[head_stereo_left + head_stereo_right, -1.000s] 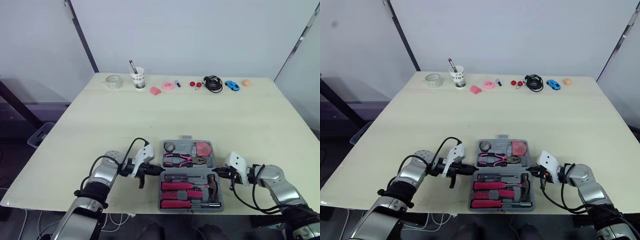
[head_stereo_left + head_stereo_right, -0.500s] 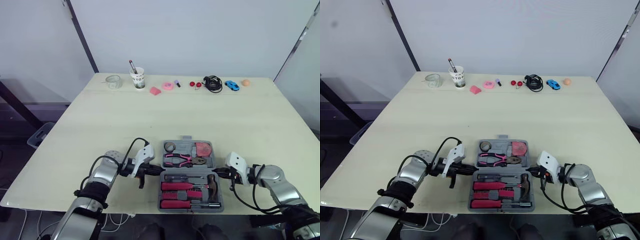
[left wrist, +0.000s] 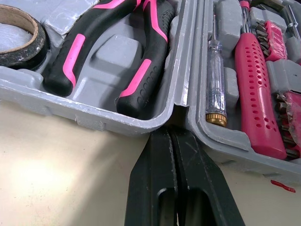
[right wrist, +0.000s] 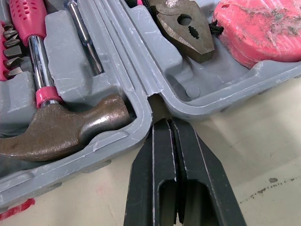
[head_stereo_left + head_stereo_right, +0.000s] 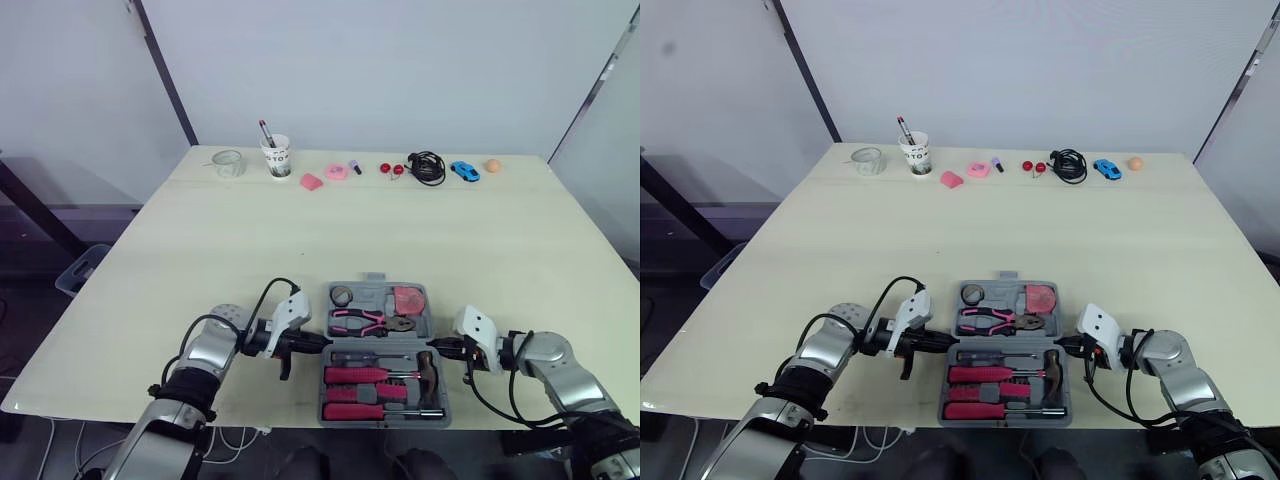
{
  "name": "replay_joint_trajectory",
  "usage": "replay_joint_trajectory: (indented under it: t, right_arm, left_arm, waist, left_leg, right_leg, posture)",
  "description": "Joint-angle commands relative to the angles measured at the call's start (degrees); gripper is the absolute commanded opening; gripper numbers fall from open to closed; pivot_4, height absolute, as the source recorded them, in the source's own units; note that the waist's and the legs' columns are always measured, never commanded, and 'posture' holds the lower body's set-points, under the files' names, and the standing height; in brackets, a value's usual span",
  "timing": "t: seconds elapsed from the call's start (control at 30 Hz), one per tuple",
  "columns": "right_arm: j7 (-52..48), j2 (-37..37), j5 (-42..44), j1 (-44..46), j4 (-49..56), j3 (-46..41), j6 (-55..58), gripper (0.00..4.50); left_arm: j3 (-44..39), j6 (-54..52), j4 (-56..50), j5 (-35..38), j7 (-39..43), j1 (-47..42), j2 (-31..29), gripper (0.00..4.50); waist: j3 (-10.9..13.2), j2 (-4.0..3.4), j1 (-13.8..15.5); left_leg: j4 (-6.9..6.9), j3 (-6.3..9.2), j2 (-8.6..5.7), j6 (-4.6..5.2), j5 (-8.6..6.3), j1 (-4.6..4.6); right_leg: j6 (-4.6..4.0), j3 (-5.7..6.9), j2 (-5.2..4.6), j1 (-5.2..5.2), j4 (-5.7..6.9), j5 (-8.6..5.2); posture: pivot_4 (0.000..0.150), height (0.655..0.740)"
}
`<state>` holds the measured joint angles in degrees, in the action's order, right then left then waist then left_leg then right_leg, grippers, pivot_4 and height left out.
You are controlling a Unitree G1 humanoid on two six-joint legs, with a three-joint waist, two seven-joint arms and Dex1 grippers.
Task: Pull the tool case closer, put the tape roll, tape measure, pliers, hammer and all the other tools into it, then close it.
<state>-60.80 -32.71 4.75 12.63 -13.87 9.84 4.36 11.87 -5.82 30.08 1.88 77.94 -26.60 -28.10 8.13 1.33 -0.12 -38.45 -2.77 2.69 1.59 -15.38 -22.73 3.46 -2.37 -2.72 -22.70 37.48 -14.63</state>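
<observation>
**Flanking the open tool case, both pincers clenched**

Tool case [image 5: 372,296] lay open and flat at lower centre of the head view, near the table's [image 5: 300,230] front edge. Far half held the tape roll [image 5: 341,295], pliers [image 5: 365,320] and pink tape measure [image 5: 405,298]. Near half held the hammer [image 5: 428,366] and pink-handled screwdrivers [image 5: 358,375].

Left gripper [image 3: 173,136] was clenched, fingers pressed together on nothing, its tips at the hinge notch on the case's left side. Right gripper [image 4: 165,123] was likewise clenched and empty, its tips at the right-hand notch, beside the hammer head.
</observation>
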Motion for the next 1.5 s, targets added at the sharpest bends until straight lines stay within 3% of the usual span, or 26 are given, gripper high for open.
replay_joint_trajectory:
  t: [0.03, 0.43, 0.73, 0.8, 0.83, 0.87, 0.93, 1.07, 1.1, 1.27, 1.5]
  right_arm:
    - [-0.7, -0.4, 1.0, -0.3, 2.3, -0.2, -0.8, 0.00]
    - [0.1, -3.1, 2.6, -1.7, 1.5, -3.9, -2.7, 0.00]
    - [-0.7, -3.8, 10.7, -2.6, 3.3, -9.6, 5.7, 0.00]
    - [-0.5, -3.7, 12.6, -1.9, 3.8, -10.4, 9.5, 0.65]
    - [-0.4, -3.5, 13.6, -1.2, 3.8, -10.7, 11.5, 0.65]
    - [-0.3, -3.3, 14.5, -0.3, 3.7, -10.9, 13.8, 1.33]
    - [0.1, -3.0, 15.9, 1.2, 3.4, -11.1, 17.4, 2.12]
    - [1.2, -2.4, 17.3, 5.6, 1.5, -10.8, 23.8, 4.25]
    - [1.0, -2.3, 17.7, 7.4, 0.6, -10.5, 25.8, 4.48]
    - [-0.2, -1.5, 17.4, 14.0, -4.4, -8.7, 30.5, 4.48]
    - [-0.3, 2.2, 11.2, 27.2, -23.4, -4.6, 28.5, 4.48]
  left_arm:
    - [3.2, 0.1, 0.5, -0.9, 0.7, 1.0, 0.9, 0.06]
    - [-0.2, 2.0, 1.7, -0.2, -1.2, 0.9, -2.5, 0.06]
    - [-7.5, 2.7, -8.6, 9.1, -1.1, 5.0, -5.4, 0.06]
    - [-7.8, 1.2, -13.5, 11.4, -0.4, 7.0, -6.0, 0.00]
    - [-7.6, 0.3, -16.4, 12.4, 0.1, 8.1, -6.1, 0.00]
    - [-7.1, -0.9, -19.3, 13.3, 0.4, 9.2, -6.2, 0.00]
    - [-6.2, -2.8, -23.3, 14.3, 0.4, 10.5, -6.3, 0.00]
    - [-3.2, -5.1, -27.7, 14.5, 0.2, 11.8, -5.8, 0.00]
    - [-1.6, -5.1, -28.2, 13.8, 0.3, 11.8, -5.6, 0.00]
    - [3.8, -5.4, -29.0, 11.8, 0.9, 11.2, -5.5, 0.00]
    - [11.1, -4.7, -26.4, 6.7, 0.2, 10.1, -3.9, 0.00]
  waist:
    - [0.0, 0.00, 0.0]
    - [0.0, 0.00, -0.3]
    - [0.0, 0.02, -0.7]
    - [0.0, 0.01, -0.5]
    - [0.0, 0.01, -0.5]
    - [0.0, 0.01, -0.5]
    - [0.1, 0.00, -0.6]
    - [0.1, 0.00, -0.6]
    - [0.1, 0.00, -0.6]
    - [0.1, -0.01, -0.6]
    - [0.1, -0.06, -0.7]
  left_leg:
    - [0.00, 0.00, 0.00, 0.00, 0.00, 0.00]
    - [0.00, 0.01, 0.00, 0.00, 0.00, 0.01]
    - [0.01, 0.05, 0.05, 0.00, 0.00, 0.04]
    - [0.01, 0.04, 0.05, 0.00, 0.00, 0.03]
    - [0.00, 0.04, 0.04, 0.00, 0.00, 0.01]
    - [0.00, 0.04, 0.04, 0.00, 0.00, 0.01]
    - [0.01, 0.06, 0.04, 0.00, 0.00, 0.02]
    - [0.00, 0.03, 0.02, 0.00, 0.00, 0.03]
    - [0.00, 0.03, 0.02, 0.00, 0.00, 0.03]
    - [0.01, 0.01, 0.02, 0.00, 0.00, 0.01]
    - [0.03, -0.03, 0.01, 0.00, 0.00, 0.00]
  right_leg:
    - [0.00, 0.00, 0.00, 0.00, 0.00, 0.00]
    - [0.00, 0.00, 0.00, 0.00, 0.03, 0.00]
    - [-0.01, -0.01, 0.01, -0.03, 0.14, 0.00]
    - [-0.01, -0.02, -0.02, -0.03, 0.12, 0.00]
    - [-0.01, -0.01, -0.03, -0.03, 0.11, 0.00]
    - [-0.01, -0.01, -0.04, -0.02, 0.08, 0.00]
    - [-0.01, -0.06, -0.07, -0.02, 0.08, 0.00]
    - [-0.02, -0.04, -0.05, -0.03, 0.11, 0.00]
    - [-0.02, -0.04, -0.04, -0.03, 0.11, 0.00]
    - [-0.02, -0.01, -0.02, -0.03, 0.08, 0.00]
    - [-0.02, -0.03, 0.00, -0.07, 0.07, 0.00]
  posture:
    - [0.150, 0.7400]
    - [0.150, 0.7400]
    - [0.150, 0.7400]
    - [0.150, 0.7400]
    - [0.150, 0.7400]
    - [0.150, 0.7400]
    - [0.150, 0.7400]
    - [0.150, 0.7400]
    - [0.150, 0.7400]
    - [0.150, 0.7400]
    - [0.150, 0.7400]
